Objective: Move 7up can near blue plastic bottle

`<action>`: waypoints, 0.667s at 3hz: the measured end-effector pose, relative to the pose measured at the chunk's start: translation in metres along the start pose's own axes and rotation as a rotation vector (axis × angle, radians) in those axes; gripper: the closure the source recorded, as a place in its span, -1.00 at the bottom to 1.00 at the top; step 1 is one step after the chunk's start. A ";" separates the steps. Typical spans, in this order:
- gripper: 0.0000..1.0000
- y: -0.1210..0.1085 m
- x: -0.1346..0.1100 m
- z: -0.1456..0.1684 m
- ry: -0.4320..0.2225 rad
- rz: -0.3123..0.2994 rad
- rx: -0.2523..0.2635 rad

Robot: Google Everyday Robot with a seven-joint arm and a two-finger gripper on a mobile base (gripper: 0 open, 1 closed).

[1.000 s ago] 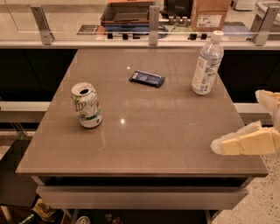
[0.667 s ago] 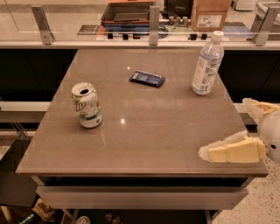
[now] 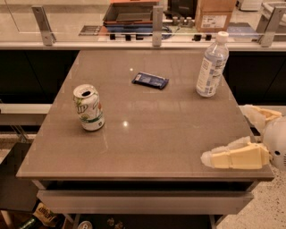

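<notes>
The 7up can (image 3: 89,108) is white with green markings and an open silver top. It stands upright on the left part of the brown table (image 3: 147,134). The blue plastic bottle (image 3: 212,65) has a white cap and stands upright at the table's back right. My gripper (image 3: 224,135) is at the table's front right corner, far from the can and well in front of the bottle. Its two cream fingers are spread apart with nothing between them. The lower finger (image 3: 234,156) lies over the table's front right edge and the upper finger (image 3: 258,115) is beyond the right edge.
A flat dark blue packet (image 3: 150,80) lies at the back middle of the table. A glass barrier with metal posts (image 3: 157,20) runs behind the table. A cardboard box (image 3: 212,14) and a tray (image 3: 129,11) sit beyond it. Clutter lies under the table's front left (image 3: 44,214).
My gripper has come further left, its lower finger reaching over the table's front right corner. The can, bottle and packet have not moved.
</notes>
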State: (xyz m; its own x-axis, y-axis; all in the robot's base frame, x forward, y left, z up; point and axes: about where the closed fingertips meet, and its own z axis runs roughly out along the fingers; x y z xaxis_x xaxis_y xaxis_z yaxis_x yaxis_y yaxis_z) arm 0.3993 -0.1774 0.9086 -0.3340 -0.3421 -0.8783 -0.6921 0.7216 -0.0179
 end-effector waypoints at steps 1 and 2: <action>-1.00 0.022 0.000 0.014 -0.085 0.021 -0.131; -1.00 0.054 -0.022 0.029 -0.235 -0.041 -0.285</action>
State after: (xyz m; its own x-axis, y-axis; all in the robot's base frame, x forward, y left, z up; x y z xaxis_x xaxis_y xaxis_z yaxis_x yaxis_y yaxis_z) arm 0.3872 -0.1134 0.9131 -0.1696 -0.1961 -0.9658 -0.8634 0.5021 0.0496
